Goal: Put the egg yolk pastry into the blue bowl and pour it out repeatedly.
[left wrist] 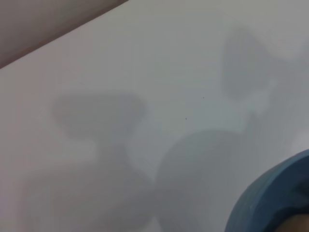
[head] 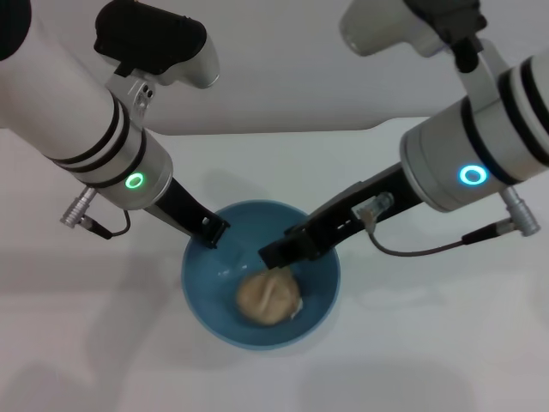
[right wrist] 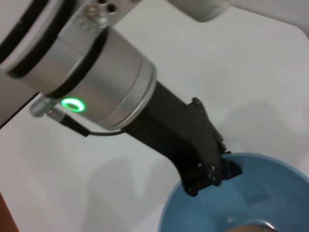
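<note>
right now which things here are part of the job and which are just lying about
Part of the job:
- pastry, lying in the bowl
- blue bowl
- left gripper, clamped on the bowl's rim
- right gripper, over the pastry inside the bowl

Just lying about:
- nothing loose; only the white table under the bowl
</note>
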